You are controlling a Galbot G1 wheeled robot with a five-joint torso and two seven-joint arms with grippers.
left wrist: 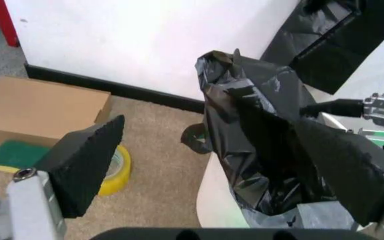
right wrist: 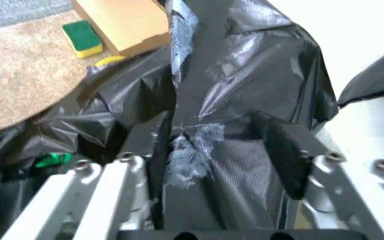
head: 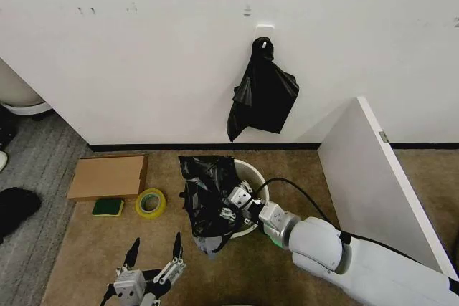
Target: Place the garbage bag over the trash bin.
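Landmark: the trash bin (head: 251, 173), on the carpet just short of the wall.

Nearest me, on the bin's left and well short of it, my left claw (head: 154, 254) hangs idle over the carpet, fingers spread, holding nothing.

Over the middle of the bin's mouth, my right claw (head: 233, 206) is in the garbage bag (head: 208, 202). The right wrist view has a fold of black film running up between the two fingers (right wrist: 287, 150), which bracket it with a gap showing on each side; whether they pinch it I cannot tell.

The bag is bunched over the bin's left and near side, hanging down the outer wall; white rim is bare on the far and right side. Its long axis runs roughly upright, peak at the far-left rim, loose tail drooping toward the carpet.

Judgement for this step: get a firm pinch on the film edge, not a thick wad, then carry it across the mouth toward the bare far-right rim, keeping the film slack so it does not tear or tip the bin.

Left of the bin: yellow tape roll (head: 150, 202), green sponge (head: 107, 207), flat cardboard box (head: 107, 175). Beyond the bin, a smaller black bag (head: 264, 94) hangs on the wall.
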